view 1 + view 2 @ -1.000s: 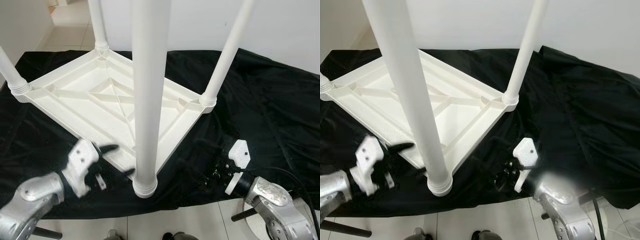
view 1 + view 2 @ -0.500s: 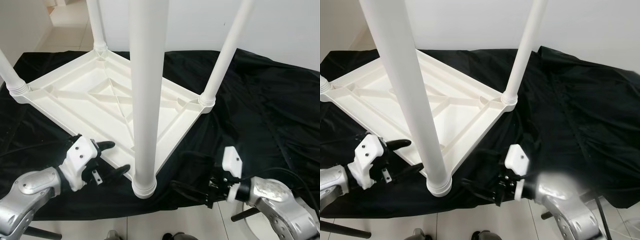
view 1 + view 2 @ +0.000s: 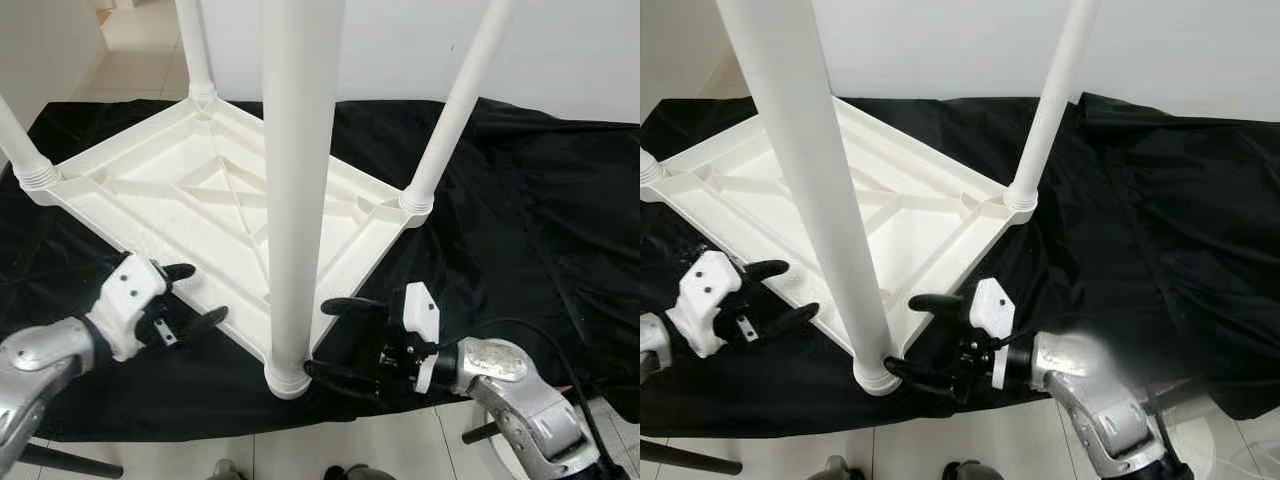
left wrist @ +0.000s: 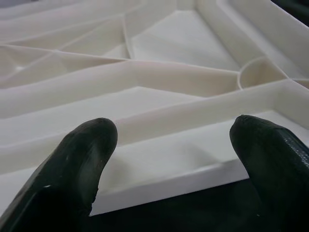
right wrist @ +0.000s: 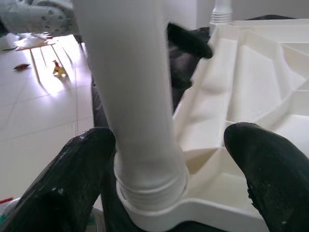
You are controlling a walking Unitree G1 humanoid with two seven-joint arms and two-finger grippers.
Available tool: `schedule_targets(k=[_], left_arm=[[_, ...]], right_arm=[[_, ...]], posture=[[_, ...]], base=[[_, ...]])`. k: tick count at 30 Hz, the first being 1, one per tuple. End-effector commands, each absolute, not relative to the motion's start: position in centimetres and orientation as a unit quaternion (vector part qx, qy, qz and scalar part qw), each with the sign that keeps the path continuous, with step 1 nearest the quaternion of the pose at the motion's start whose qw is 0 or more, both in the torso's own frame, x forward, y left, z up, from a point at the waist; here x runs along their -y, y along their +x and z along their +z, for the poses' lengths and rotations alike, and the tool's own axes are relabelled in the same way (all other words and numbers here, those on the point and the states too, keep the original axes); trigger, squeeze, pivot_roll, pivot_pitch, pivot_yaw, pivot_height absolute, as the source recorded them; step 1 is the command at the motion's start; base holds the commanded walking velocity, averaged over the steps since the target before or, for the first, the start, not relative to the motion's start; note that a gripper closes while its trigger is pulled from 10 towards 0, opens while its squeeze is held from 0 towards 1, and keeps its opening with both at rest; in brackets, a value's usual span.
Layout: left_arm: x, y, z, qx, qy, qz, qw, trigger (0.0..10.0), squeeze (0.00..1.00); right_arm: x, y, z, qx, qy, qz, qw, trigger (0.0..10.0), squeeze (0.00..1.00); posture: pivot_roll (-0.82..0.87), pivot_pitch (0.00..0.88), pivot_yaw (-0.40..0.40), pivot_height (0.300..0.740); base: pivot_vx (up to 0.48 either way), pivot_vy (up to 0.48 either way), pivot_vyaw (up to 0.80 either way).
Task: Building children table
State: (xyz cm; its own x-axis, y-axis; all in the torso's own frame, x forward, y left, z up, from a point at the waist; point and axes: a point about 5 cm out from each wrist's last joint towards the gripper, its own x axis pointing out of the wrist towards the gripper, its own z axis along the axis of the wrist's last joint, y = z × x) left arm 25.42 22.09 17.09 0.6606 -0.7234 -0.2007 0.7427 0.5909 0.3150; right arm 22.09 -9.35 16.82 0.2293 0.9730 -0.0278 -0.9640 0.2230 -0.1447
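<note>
Table (image 3: pixel 200 190): upside down on black cloth (image 3: pixel 520 200), four legs fitted.
Right hand (image 3: pixel 335 340): open; has swung in around near leg (image 3: pixel 295 200), probably not touching.
Left hand (image 3: pixel 190 298): open, shifted outward along table edge.
Meaning: shifting or turning the table next.

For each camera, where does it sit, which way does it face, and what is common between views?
Head eyes: look down at the upturned white table on the black cloth; both arms show.
Left wrist: along the left gripper, open, facing the table's edge.
Right wrist: along the right gripper, open around the near leg.
Shared: the table's ribbed underside.
</note>
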Motion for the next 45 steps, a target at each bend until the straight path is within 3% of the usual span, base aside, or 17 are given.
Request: schedule_targets(k=[1,6,12,16,18,25,28,33,40,45], left_arm=[[-22.3,24.8,17.4,-0.047,0.183,-0.485,0.854,10.0,0.0],[-22.8,25.0,18.3,-0.048,0.163,-0.488,0.856,10.0,0.0],[-22.7,25.3,18.6,-0.041,0.157,-0.483,0.86,10.0,0.0],[-22.6,25.6,19.1,-0.028,0.142,-0.476,0.868,10.0,0.0],[-22.2,25.7,19.4,-0.016,0.115,-0.472,0.874,10.0,0.0],[-21.5,25.5,19.4,-0.014,0.098,-0.476,0.874,10.0,0.0],[-20.9,25.4,18.9,-0.019,0.098,-0.482,0.87,10.0,0.0],[-20.8,25.4,18.8,-0.02,0.099,-0.485,0.869,10.0,0.0],[-19.9,25.7,18.6,-0.022,0.093,-0.49,0.867,10.0,0.0],[-19.0,26.0,18.1,-0.023,0.096,-0.495,0.863,10.0,0.0]], right_arm=[[9.0,22.0,16.5,0.032,-0.07,0.631,0.772,10.0,0.0],[7.5,22.0,16.3,0.041,-0.063,0.648,0.758,10.0,0.0],[6.9,22.3,16.3,0.051,-0.059,0.643,0.761,10.0,0.0],[6.3,23.1,16.4,0.071,-0.047,0.611,0.787,10.0,0.0],[6.3,24.1,16.9,0.093,-0.026,0.563,0.821,10.0,0.0],[8.4,24.9,17.1,0.098,-0.025,0.521,0.847,10.0,0.0],[11.2,25.3,16.7,0.085,-0.043,0.482,0.871,10.0,0.0],[12.2,25.3,16.5,0.079,-0.049,0.466,0.88,10.0,0.0],[16.1,26.5,16.0,0.072,-0.076,0.375,0.921,10.0,0.0],[16.6,27.1,16.2,0.086,-0.072,0.331,0.937,10.0,0.0]], posture=[[0.0,0.125,-0.023,0.74],[0.0,0.125,-0.021,0.74],[0.0,0.125,-0.024,0.74],[0.0,0.126,-0.029,0.74],[-0.01,0.127,-0.032,0.74],[-0.01,0.128,-0.032,0.74],[-0.02,0.128,-0.033,0.74],[-0.02,0.128,-0.033,0.74],[-0.04,0.116,-0.023,0.74],[-0.04,0.107,-0.022,0.74]], base=[[0.0,0.0,0.0],[0.0,0.0,0.0],[0.0,0.0,0.0],[0.0,0.0,0.0],[0.0,0.0,0.0],[0.0,0.0,0.0],[0.0,0.0,0.0],[0.0,0.0,0.0],[0.0,0.0,0.0],[0.0,0.0,0.0]])
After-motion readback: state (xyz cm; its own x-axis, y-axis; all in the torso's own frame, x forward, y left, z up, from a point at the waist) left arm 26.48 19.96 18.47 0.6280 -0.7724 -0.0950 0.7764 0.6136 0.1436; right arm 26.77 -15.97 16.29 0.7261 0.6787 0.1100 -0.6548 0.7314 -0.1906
